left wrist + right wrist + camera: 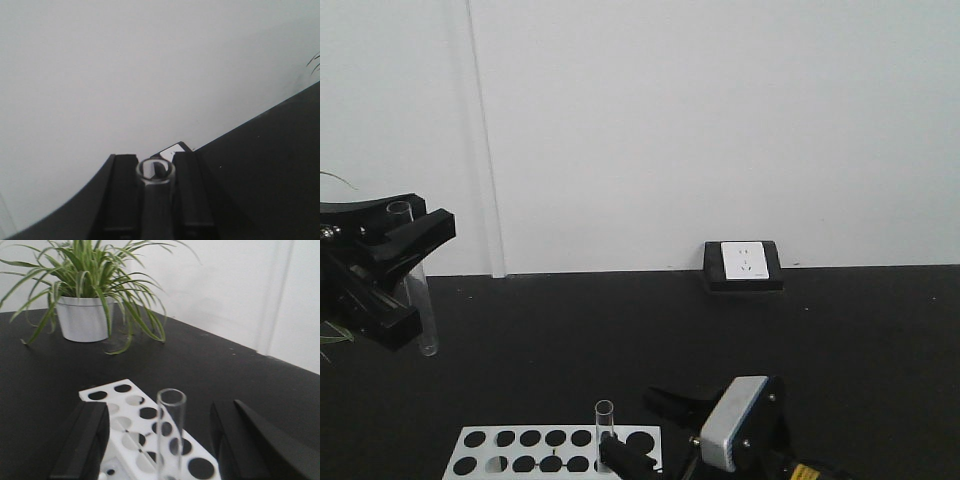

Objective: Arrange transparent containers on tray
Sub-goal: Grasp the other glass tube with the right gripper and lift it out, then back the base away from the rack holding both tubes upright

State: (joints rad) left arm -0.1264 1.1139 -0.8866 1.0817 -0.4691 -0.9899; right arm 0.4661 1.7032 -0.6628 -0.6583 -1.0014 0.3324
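Hanging between the left fingers (pixel 420 235), a slim clear tube (pixel 425 320) seems empty.

we count two clear test tubes, first tube (pixel 421 300) and second tube (pixel 605 420), one white holed rack (pixel 542 451), two grippers, left gripper (pixel 412 275) and right gripper (pixel 638 432), one potted plant (pixel 82 315) and one wall socket (pixel 743 262).
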